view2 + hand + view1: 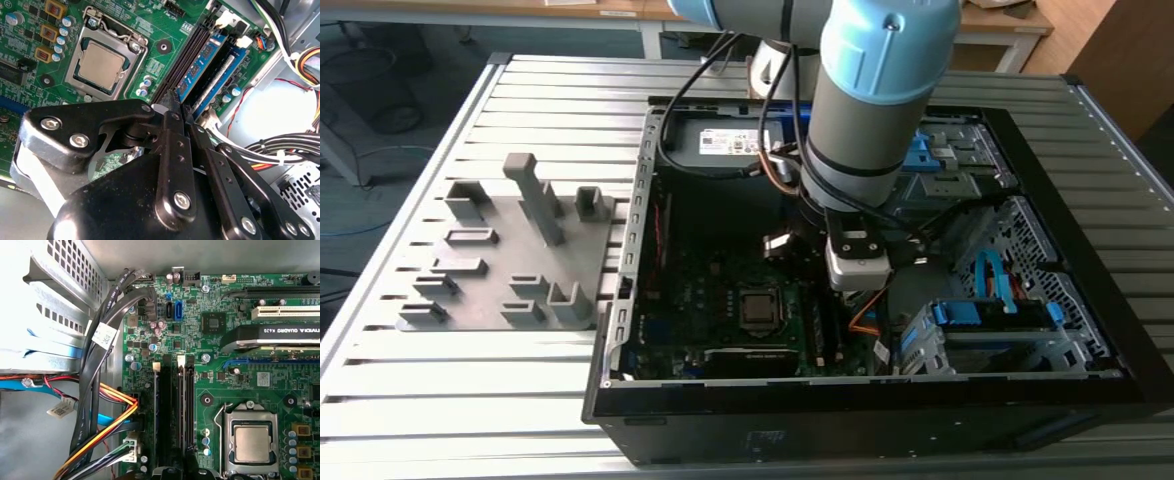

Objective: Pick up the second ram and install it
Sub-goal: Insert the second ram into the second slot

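Presently the gripper (176, 107) hangs inside the open computer case (1067, 385), its fingers pressed together, directly above the memory slots (172, 415). The second ram (220, 80) sits upright in its slot beside the processor socket (102, 62).

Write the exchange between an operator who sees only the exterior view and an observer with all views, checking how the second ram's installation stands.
Operator: The arm blocks my view. The gripper is low beside the processor. Is any ram in place?
Observer: In the second wrist view, the second ram and another blue stick stand upright side by side.
Operator: Where does the gripper meet them?
Observer: Its tip sits at one end of the second ram, which is the stick nearer the processor.
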{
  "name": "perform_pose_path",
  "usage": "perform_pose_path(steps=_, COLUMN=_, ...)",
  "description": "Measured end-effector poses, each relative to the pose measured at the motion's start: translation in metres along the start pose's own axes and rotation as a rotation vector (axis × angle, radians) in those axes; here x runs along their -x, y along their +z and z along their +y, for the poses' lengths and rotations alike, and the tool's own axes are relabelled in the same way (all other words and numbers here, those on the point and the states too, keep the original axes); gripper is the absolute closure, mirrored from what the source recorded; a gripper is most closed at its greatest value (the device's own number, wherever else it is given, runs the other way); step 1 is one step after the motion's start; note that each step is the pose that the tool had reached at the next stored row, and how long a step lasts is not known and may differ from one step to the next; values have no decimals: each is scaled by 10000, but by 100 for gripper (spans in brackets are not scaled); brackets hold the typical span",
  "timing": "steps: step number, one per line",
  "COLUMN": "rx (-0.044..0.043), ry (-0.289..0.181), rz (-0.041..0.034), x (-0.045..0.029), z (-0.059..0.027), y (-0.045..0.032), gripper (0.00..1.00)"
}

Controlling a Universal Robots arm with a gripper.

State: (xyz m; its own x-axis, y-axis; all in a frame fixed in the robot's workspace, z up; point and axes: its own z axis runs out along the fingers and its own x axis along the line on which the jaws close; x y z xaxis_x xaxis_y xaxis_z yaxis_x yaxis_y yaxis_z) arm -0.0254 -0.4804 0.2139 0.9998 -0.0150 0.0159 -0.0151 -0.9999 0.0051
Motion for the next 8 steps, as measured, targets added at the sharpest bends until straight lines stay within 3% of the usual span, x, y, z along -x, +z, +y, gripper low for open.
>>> perform_pose_path(steps=8, rx=-14, ry=-9, rz=2, x=-1, z=-25, y=15, gripper=86)
